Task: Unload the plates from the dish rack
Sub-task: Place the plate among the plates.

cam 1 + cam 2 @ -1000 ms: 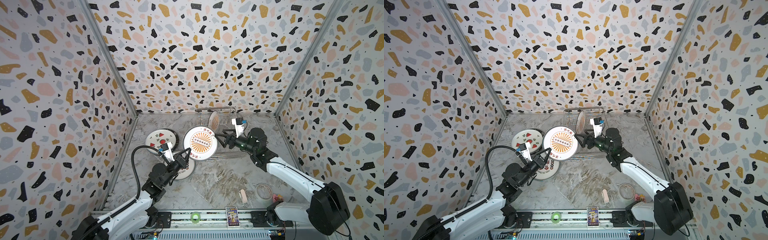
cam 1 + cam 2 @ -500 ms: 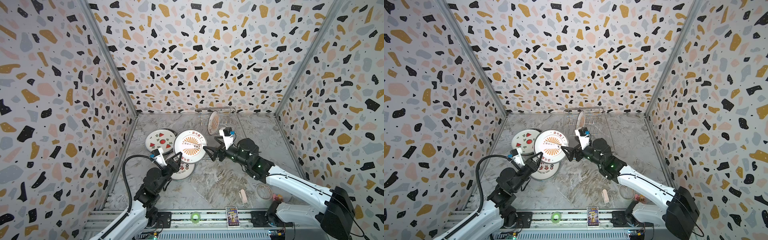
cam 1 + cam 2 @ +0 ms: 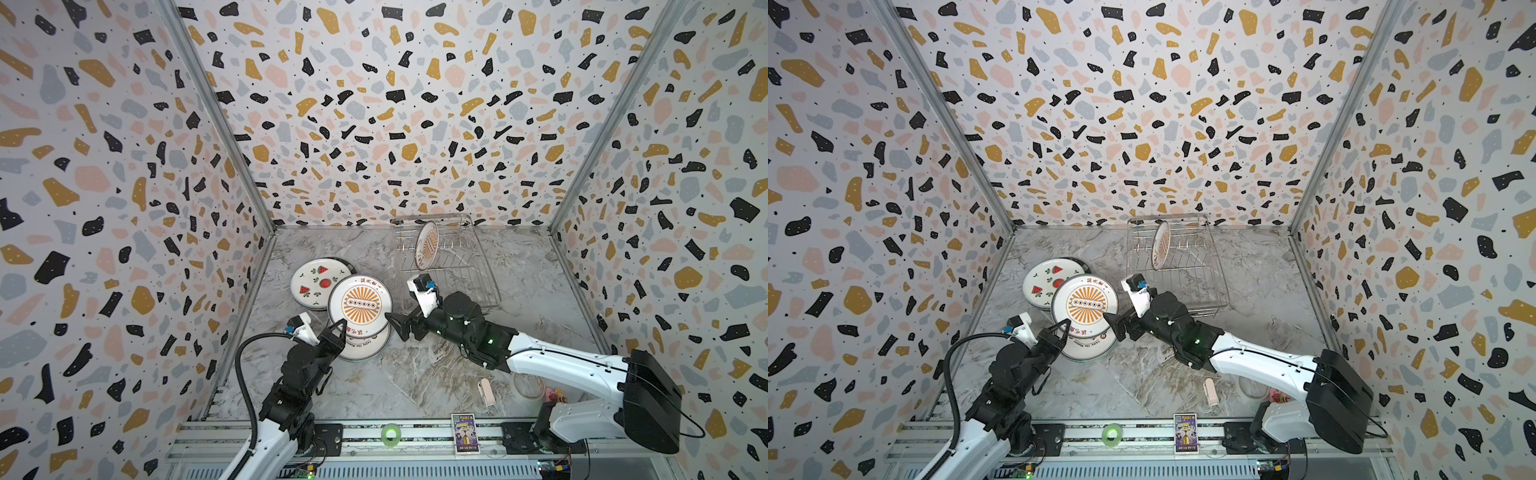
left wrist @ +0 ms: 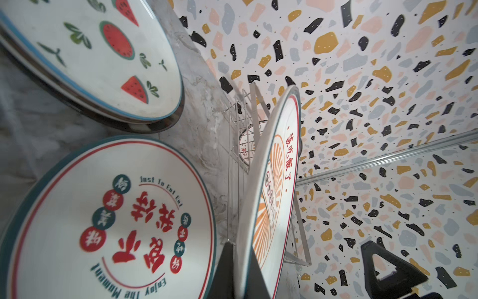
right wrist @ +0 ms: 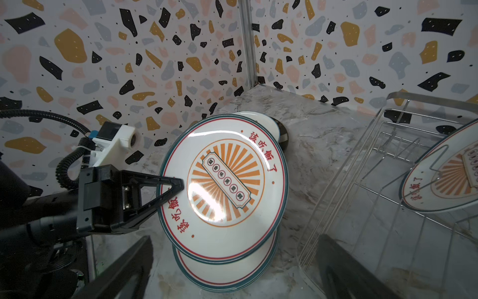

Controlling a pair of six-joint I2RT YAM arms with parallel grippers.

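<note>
An orange-sunburst plate (image 3: 360, 304) (image 3: 1086, 304) hangs tilted over the red-lettered plate (image 3: 365, 347) (image 4: 129, 220). My left gripper (image 3: 338, 326) (image 4: 241, 259) is shut on its near-left rim. My right gripper (image 3: 398, 328) (image 5: 235, 238) stands open just right of this plate (image 5: 225, 186), apart from it. A watermelon plate (image 3: 316, 282) (image 4: 103, 57) lies on another plate behind. In the silver dish rack (image 3: 465, 274) (image 5: 388, 160) at the back, one sunburst plate (image 3: 427, 249) (image 3: 1160, 245) stands upright.
A translucent tape roll (image 3: 528, 386) and a small pink object (image 3: 485, 392) lie under my right arm near the front. A green roll (image 3: 390, 434) and a card (image 3: 464, 427) sit on the front rail. Terrazzo walls close in three sides.
The sunburst plate has moved left and toward the front, from beside the rack to over the red-lettered plate. My left gripper kept hold of it. My right gripper came along, its jaws wide.
</note>
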